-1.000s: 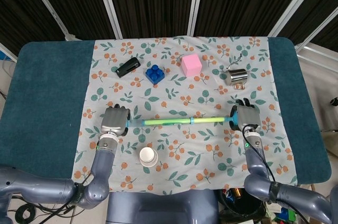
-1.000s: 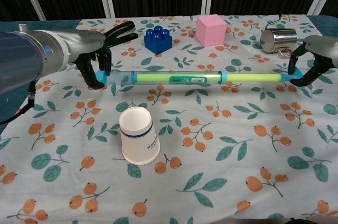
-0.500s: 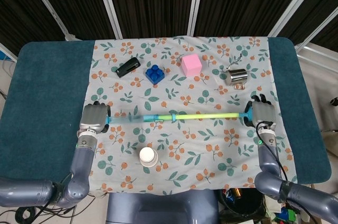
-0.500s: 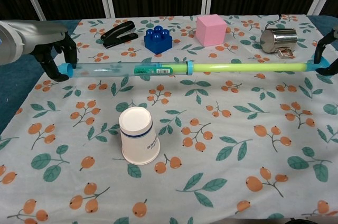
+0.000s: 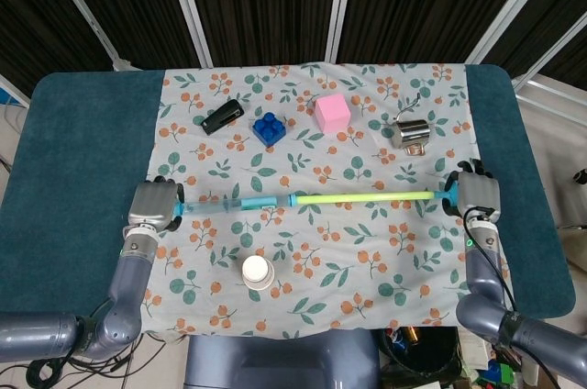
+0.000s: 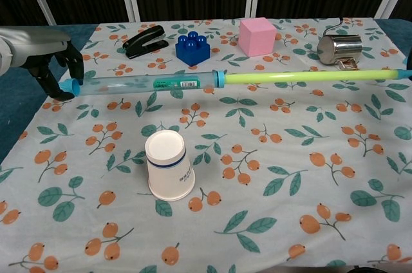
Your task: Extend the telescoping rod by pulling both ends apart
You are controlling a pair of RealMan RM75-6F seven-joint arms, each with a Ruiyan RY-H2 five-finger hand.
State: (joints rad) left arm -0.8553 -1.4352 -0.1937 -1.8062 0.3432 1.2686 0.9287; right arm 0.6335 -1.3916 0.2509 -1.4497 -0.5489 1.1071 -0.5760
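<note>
— What's cut off?
— In the chest view the right hand point(image 5: 477, 194) is out of frame; the head view shows it gripping the rod point(image 5: 312, 199)'s green end. The left hand point(image 5: 152, 206) grips the clear end.
— Where's the rod?
— Held across the cloth point(image 5: 367, 251), above the cup point(image 6: 168, 165), which is upside down.

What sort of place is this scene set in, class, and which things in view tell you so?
Probably a robot test lab, not a home. A table wears a fruit-print cloth strewn with unrelated props: stapler, blue brick, pink cube, paper cup. Dark panelled screens close off the back.
</note>
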